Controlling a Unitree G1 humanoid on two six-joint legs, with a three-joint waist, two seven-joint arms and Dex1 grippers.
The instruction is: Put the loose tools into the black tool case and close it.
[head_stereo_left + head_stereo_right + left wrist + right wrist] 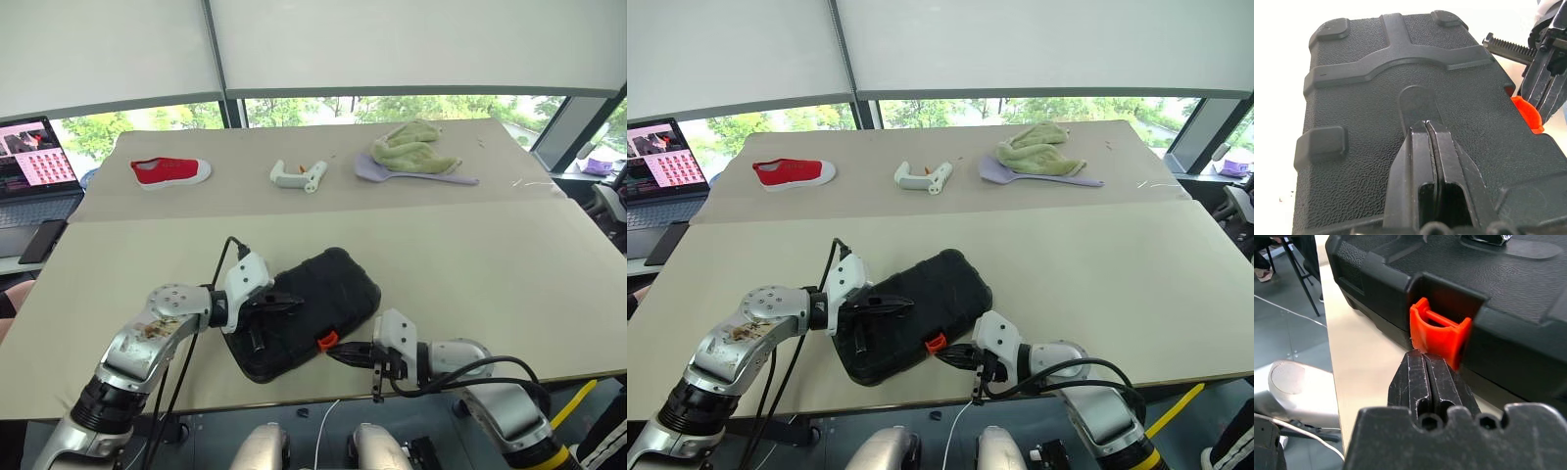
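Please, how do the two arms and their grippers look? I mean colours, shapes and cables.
Both arms are silver-grey metal with rounded joint housings and black bands near the base. The left arm bears brownish scuffs. Each wrist carries a white block. Black cables loop along both arms. The left gripper and right gripper each have two slim black fingers.

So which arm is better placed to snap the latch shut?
Probably the right: its shut pincer sits at the small orange latch, while the left pincer rests on the flat black plastic case's lid.
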